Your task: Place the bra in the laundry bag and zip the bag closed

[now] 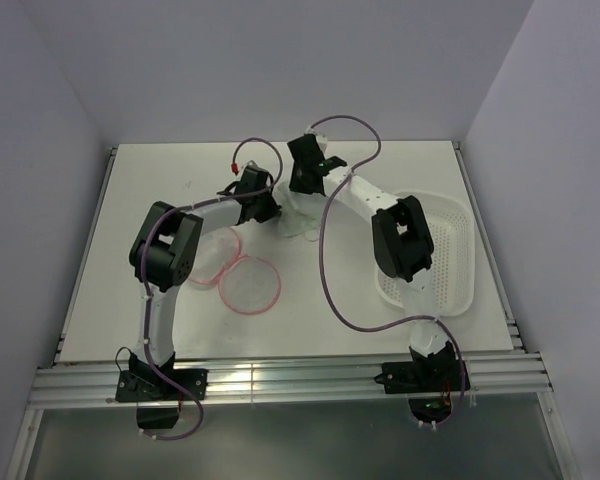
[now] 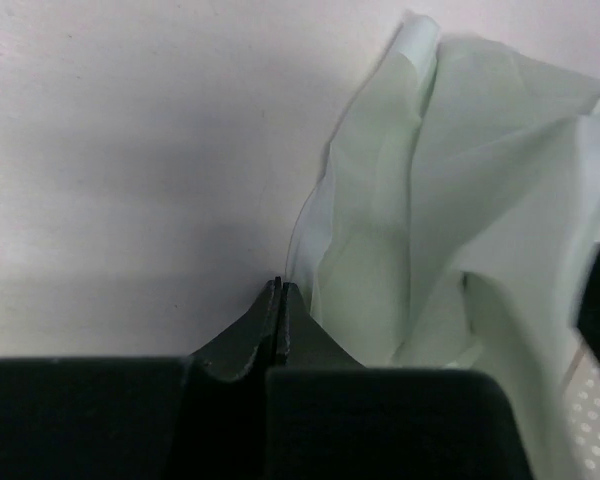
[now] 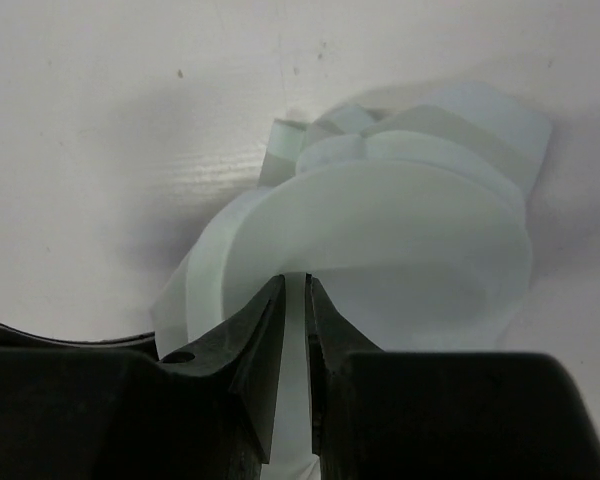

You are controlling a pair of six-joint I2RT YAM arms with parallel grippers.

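Bra [image 1: 302, 216], pale mint-white and sheer, crumpled in a loose heap on the far middle of a white table [image 1: 180, 170], well apart from the laundry bag. Bolted at the near edge and bent in toward the heap, left arm [image 1: 165, 250] and right arm [image 1: 405, 240], black and white, each trailing a purple cable. On the table's right side, a white perforated plastic basket [image 1: 458, 250], partly hidden behind the right arm. Left of centre and nearer than the bra, the laundry bag [image 1: 250, 288]: lying open and flat, two round translucent mesh discs with pink rims side by side, one partly hidden by the left arm. At the heap's left edge, the left gripper [image 2: 279, 286]: jaws pressed fully together, fabric lying against one finger, any pinch on it impossible to tell. Over the heap from the far side, the right gripper [image 3: 296, 282]: jaws parted by a narrow slit, pale folds showing through the gap, nothing visibly clamped.
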